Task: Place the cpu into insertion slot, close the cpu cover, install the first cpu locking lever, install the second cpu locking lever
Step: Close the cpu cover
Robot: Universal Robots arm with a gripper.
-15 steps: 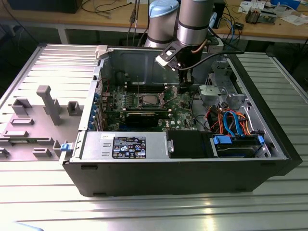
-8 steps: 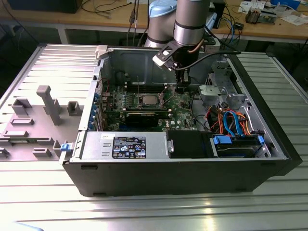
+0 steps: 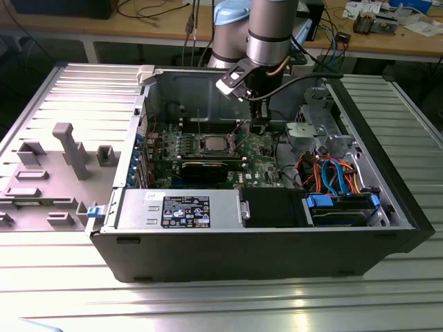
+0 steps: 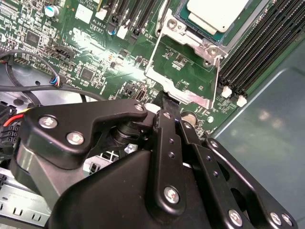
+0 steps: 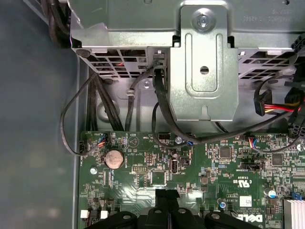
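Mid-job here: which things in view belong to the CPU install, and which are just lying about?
Job: small silver square cpu, seated in the dark-rimmed insertion slot; open silver-grey cpu cover frame; black gripper at its edge.
Lying about: grey power supply box; long black expansion card; blue drive caddy; round silver coin battery.

- The gripper (image 4: pixel 164 101) is matt black, built from rounded link bars with silver screws (image 4: pixel 75 138) in them.
- Above the gripper, the arm (image 3: pixel 268 31) is a round silver-grey tube with a pale blue joint cap (image 3: pixel 228 14).
- Just above the gripper a white and black box (image 3: pixel 234 77) sits; a black cable (image 3: pixel 311 77) leaves there.
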